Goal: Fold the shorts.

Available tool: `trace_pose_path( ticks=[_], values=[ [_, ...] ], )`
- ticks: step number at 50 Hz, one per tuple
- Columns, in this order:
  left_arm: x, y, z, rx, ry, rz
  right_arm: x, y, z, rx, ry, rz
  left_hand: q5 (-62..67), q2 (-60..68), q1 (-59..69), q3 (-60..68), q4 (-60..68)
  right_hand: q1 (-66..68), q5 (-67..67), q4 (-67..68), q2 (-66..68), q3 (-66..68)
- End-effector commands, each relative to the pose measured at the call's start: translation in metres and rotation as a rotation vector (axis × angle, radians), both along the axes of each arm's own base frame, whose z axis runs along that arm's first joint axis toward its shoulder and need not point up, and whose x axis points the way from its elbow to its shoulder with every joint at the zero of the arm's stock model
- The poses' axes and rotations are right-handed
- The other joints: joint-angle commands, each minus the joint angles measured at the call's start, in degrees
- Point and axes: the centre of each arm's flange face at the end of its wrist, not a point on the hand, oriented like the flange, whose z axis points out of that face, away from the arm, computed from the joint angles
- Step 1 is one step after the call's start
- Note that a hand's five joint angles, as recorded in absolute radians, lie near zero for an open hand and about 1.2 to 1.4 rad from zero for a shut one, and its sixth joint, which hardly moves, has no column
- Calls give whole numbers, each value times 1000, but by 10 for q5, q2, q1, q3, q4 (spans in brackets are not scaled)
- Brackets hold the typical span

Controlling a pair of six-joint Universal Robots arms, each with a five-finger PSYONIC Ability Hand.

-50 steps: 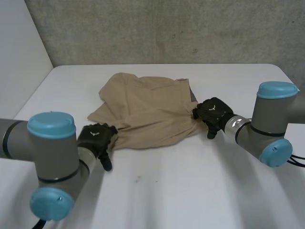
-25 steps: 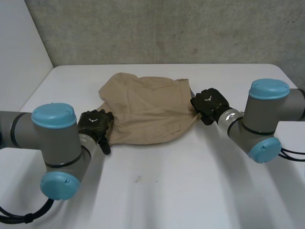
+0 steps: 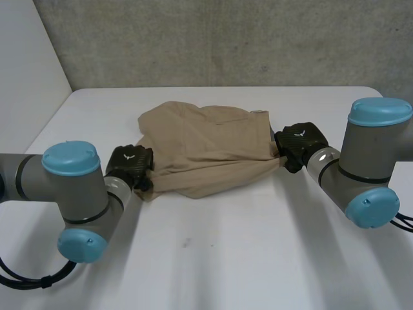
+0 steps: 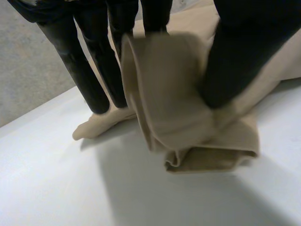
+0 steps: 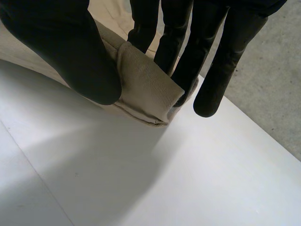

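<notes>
A white table [image 3: 258, 258] stands before a grey wall [image 3: 226, 39].

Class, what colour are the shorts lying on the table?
Plain tan, with no pattern. The shorts show best in the head view.

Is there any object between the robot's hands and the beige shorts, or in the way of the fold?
Nothing visible does. The left hand pinches the beige fabric shorts at one side edge, the right hand at the opposite edge, and nothing lies on top of the cloth.
</notes>
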Motion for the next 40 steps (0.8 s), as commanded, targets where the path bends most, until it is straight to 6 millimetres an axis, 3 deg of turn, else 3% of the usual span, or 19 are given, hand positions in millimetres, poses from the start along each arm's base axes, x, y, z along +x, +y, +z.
trace_pose_path(
  ticks=[1,4,9,10,14,18,22,25,27,31,34,38,40],
  values=[
    [-1,6,19,-9,25,-62,-3,10,18,14,7,1,287,261,264,271,269,246,148,118,126,128],
    [6,17,56,-45,47,-77,-5,15,34,3,13,6,287,261,264,271,269,246,148,118,126,128],
    [13,41,107,-70,69,-118,-13,35,77,-25,50,28,287,261,264,271,269,246,148,118,126,128],
    [16,51,126,-82,77,-131,-14,39,84,-31,58,32,287,261,264,271,269,246,148,118,126,128],
    [25,77,165,-101,88,-165,-22,55,114,-66,100,46,287,261,264,271,269,246,148,118,126,128],
    [31,94,182,-92,89,-179,-27,68,133,-92,125,56,287,261,264,271,269,246,148,118,126,128],
    [33,100,169,-28,69,-178,-27,77,120,-27,168,75,287,261,264,271,269,246,148,118,126,128],
    [33,95,141,53,38,-171,-30,83,100,53,211,89,287,261,264,271,269,246,148,118,126,128],
    [30,86,116,111,2,-167,-29,83,87,93,224,97,287,261,264,271,269,246,148,118,126,128],
    [31,69,85,154,-60,-153,-29,80,57,184,257,97,287,261,264,271,269,246,148,118,126,128],
    [31,55,72,154,-93,-140,-26,72,43,197,263,96,287,261,264,271,269,246,148,118,126,128],
    [22,17,85,-5,-105,-100,-16,44,48,57,212,76,287,261,264,271,269,246,148,118,126,128],
    [17,-8,114,-150,-77,-51,-11,30,59,-39,178,61,287,261,264,271,269,246,148,118,126,128]
  ],
)
